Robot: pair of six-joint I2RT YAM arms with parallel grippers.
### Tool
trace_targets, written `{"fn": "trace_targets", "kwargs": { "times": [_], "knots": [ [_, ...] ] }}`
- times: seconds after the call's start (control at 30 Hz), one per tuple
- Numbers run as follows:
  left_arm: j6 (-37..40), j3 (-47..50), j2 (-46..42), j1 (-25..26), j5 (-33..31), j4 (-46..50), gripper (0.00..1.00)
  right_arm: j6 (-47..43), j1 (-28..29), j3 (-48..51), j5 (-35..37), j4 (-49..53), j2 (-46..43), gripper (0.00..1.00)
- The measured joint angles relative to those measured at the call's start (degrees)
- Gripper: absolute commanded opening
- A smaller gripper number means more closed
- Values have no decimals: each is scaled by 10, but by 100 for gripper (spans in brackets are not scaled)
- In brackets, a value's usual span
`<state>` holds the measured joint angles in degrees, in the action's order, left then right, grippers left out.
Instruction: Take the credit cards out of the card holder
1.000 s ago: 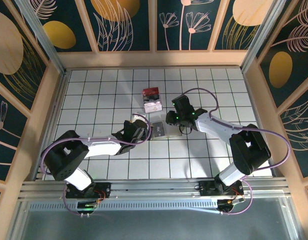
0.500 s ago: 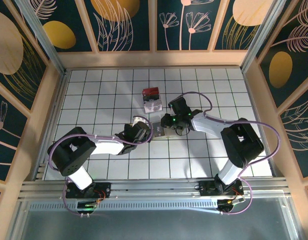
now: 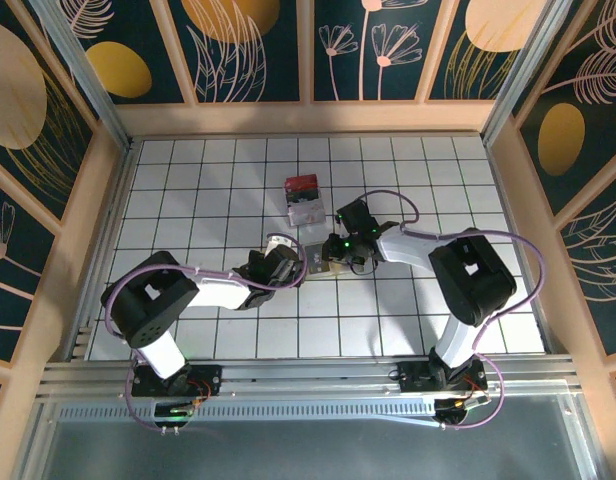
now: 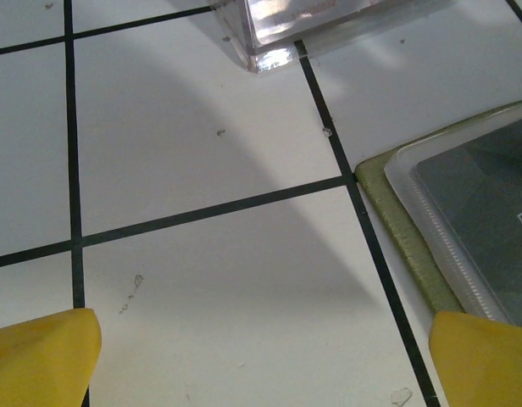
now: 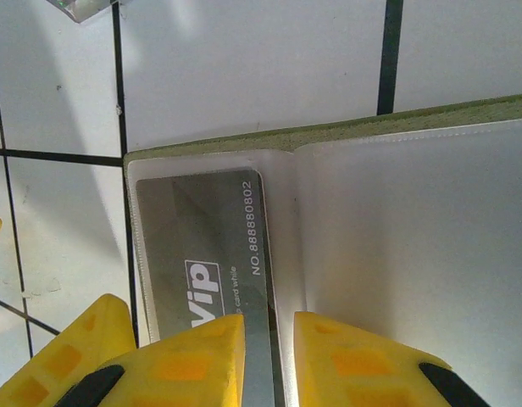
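Our right fingers (image 5: 189,360) dropped onto card holder (image 5: 413,254), narrowed over grey card (image 5: 202,229) (grip unclear); left fingers (image 4: 41,352) wide, empty; extraction starting.

Olive, grey and yellow on white
Card holder (image 5: 413,220) olive-edged with milky clear sleeves; credit card (image 5: 202,237) grey, lettered white; right gripper (image 5: 269,348) yellow; table (image 5: 244,68) white tiles, black grid lines.

Left claw (image 4: 261,365) spread wide, low; right claw (image 5: 269,360) nearly closed; arms reach inward.
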<state>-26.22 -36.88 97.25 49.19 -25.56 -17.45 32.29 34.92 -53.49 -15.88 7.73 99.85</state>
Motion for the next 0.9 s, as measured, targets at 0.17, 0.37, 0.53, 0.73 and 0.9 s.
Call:
{"fn": "trace_targets", "kwargs": {
  "times": [0.17, 0.37, 0.53, 0.73, 0.9],
  "knots": [
    [0, -2, 0, 0, 0, 9, 99, 0, 0, 0, -7, -7, 6, 23],
    [-3, -7, 12, 0, -3, 10, 99, 0, 0, 4, -19, -20, 8, 23],
    [-5, -8, 13, 0, -3, 11, 99, 1, -5, 8, -41, -31, 8, 22],
    [-7, -12, 15, 0, -3, 16, 99, 10, -16, 17, -76, -51, 8, 21],
    [-9, -12, 15, 0, -3, 17, 99, 13, -24, 19, -98, -58, 8, 20]
  ]
}}
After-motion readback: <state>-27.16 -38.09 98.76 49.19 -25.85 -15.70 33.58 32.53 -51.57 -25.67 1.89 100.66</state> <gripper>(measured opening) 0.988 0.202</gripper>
